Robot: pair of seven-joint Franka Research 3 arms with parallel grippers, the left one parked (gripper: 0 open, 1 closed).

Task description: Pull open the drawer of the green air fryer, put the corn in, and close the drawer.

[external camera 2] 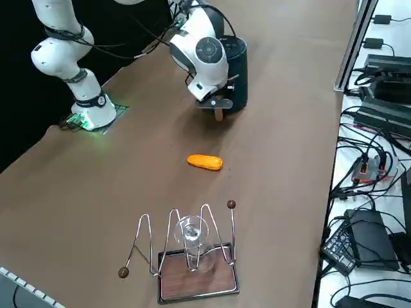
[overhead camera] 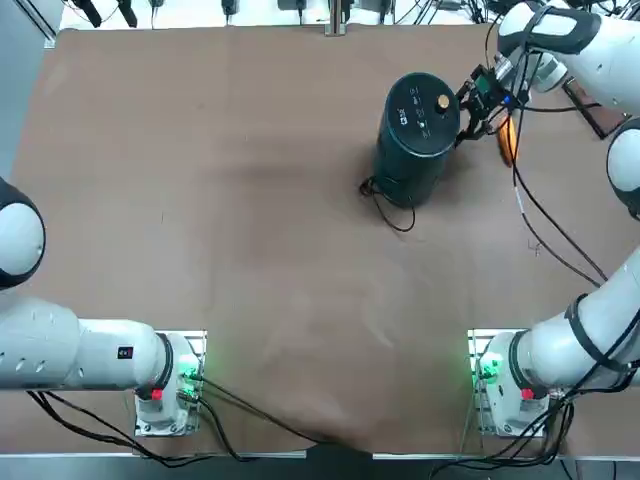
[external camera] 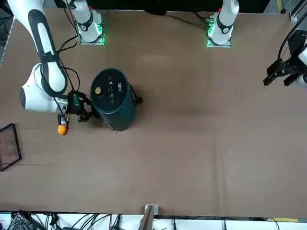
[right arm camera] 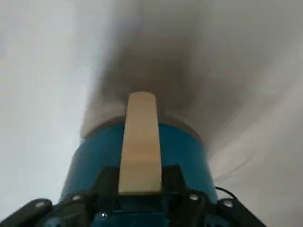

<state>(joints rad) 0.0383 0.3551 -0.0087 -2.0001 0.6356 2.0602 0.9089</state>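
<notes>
The brown tabletop (overhead camera: 250, 260) fills the overhead view, with the working right arm (overhead camera: 575, 345) rising from its base at about five o'clock and arching up the right edge to about one o'clock. There the green air fryer (overhead camera: 418, 135) stands upright as a tall dark cylinder, its round flat top carrying white markings and a small gold knob (overhead camera: 442, 102), and a thin black cord (overhead camera: 392, 208) curling off its base toward six o'clock. The right gripper (overhead camera: 470, 112) is pressed in against the fryer's side at the fryer's three o'clock in that overhead view; from across the table it sits low at the fryer's nine o'clock, right up against the body. The wrist camera shows a pale wooden bar standing upright between the jaws in front of the teal body of the fryer, which fits the jaws being clenched on the drawer handle (right arm camera: 139, 146), though the contact itself is hidden by the gripper housing in the other views. The drawer itself cannot be made out apart from the fryer's body, so whether it has been drawn out cannot be told. In the side view a wire rack (external camera 2: 186, 256) on a small wooden base stands near the tabletop's near edge, holding a clear glass. The corn (external camera 2: 205, 162), a small orange-yellow cob, lies on its side on the bare tabletop between the fryer and the rack, apart from the fryer and just beyond the gripper, at the gripper's four o'clock in the overhead view.
</notes>
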